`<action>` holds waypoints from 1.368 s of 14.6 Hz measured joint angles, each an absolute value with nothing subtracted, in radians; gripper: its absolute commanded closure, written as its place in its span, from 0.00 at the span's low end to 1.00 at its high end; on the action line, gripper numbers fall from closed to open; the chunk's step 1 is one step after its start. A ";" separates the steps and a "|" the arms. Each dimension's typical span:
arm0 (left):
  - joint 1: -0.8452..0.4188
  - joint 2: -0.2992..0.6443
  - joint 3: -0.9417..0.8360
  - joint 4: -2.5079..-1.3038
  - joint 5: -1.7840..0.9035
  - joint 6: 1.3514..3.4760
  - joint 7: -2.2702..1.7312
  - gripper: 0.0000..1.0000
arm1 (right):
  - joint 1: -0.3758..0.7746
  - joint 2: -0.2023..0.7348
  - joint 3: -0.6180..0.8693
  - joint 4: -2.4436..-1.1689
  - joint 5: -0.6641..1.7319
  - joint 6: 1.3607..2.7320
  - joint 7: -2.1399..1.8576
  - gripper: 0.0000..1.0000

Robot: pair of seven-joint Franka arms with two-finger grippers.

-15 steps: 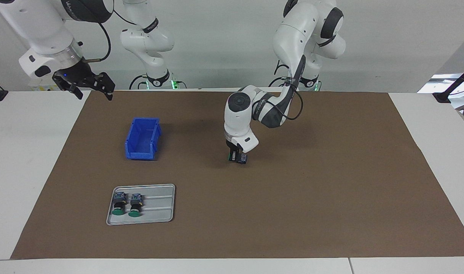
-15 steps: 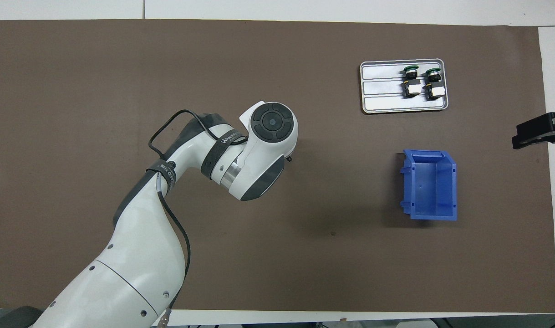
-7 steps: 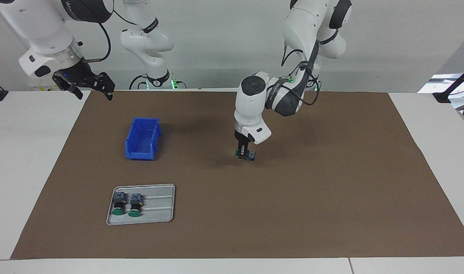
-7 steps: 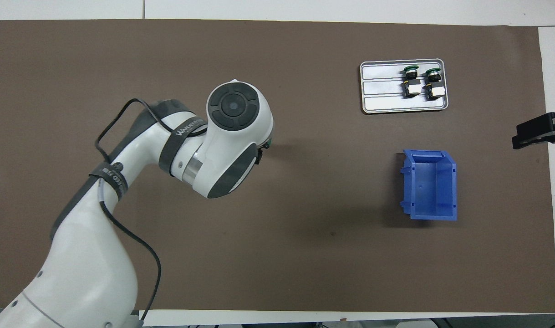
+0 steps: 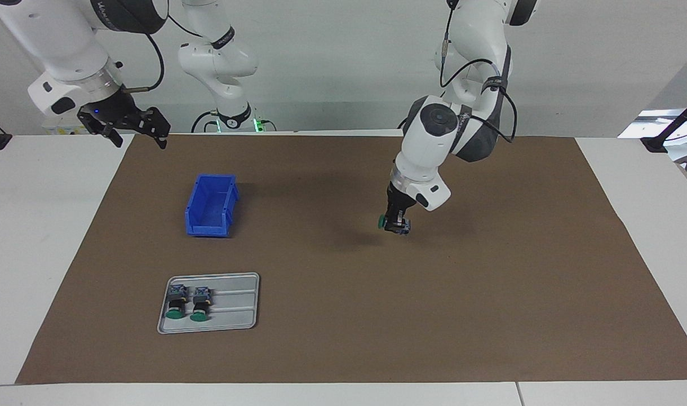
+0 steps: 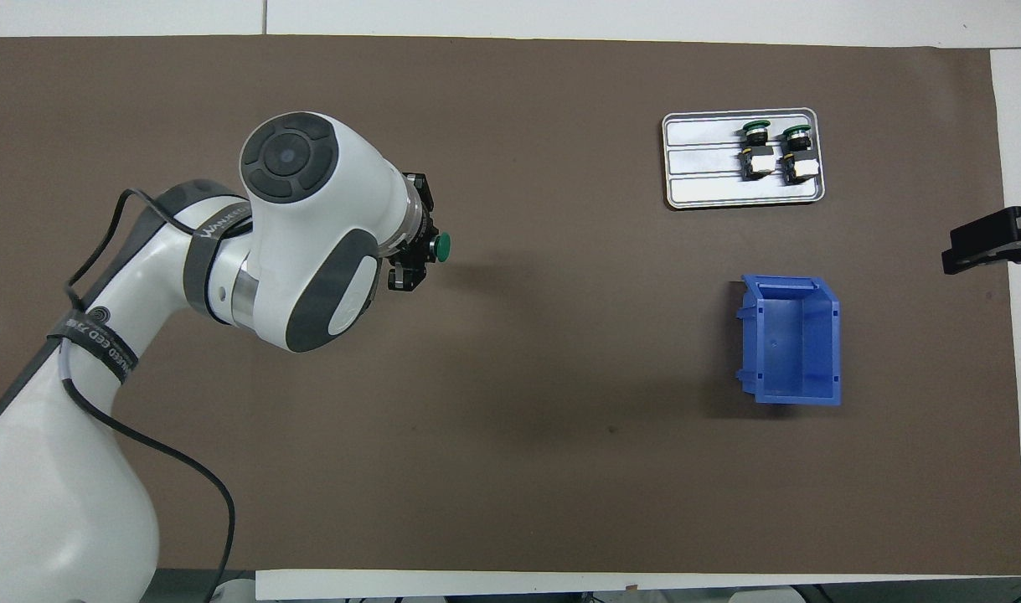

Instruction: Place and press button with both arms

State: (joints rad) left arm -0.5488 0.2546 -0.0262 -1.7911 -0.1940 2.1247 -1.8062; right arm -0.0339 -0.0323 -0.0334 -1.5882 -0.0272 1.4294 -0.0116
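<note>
Two spare buttons [image 5: 187, 304] in our tray [image 5: 236, 304], bin [image 5: 211, 206] at three o'clock; left claw [image 5: 397, 224] grips the button [image 5: 382, 221] over open mat [image 5: 490, 282]; right claw [image 5: 132, 127] waits, spread.

Our left arm [image 5: 461, 135] reaches out from its base over the middle of the tabletop [image 5: 490, 293], its forearm folded down and the wrist tilted so the left pincer [image 5: 395, 224] points downward and a little toward our right arm's end. That pincer hangs in the air above the tabletop, fingers closed on the button [image 6: 443, 246], whose green cap sticks out sideways from the grip. Our right arm [image 5: 67, 51] waits raised at its own end, the right pincer [image 5: 133, 131] over the tabletop's edge with fingers spread apart.
</note>
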 measured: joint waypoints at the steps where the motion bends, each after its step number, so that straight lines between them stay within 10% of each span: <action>1: -0.525 0.238 -0.026 -1.815 -0.246 2.126 -1.754 1.00 | -0.034 -0.032 -0.033 -1.588 -0.027 1.429 -0.012 0.01; 20: -0.412 0.120 -0.030 -2.192 -1.389 2.377 -1.007 1.00 | -0.034 -0.032 -0.033 -1.588 -0.027 1.429 -0.012 0.01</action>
State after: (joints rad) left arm -0.4119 0.1200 -0.0296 -2.1925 -1.3887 2.3770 -1.0072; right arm -0.0339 -0.0324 -0.0334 -1.5882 -0.0272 1.4294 -0.0115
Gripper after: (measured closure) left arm 0.674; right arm 0.004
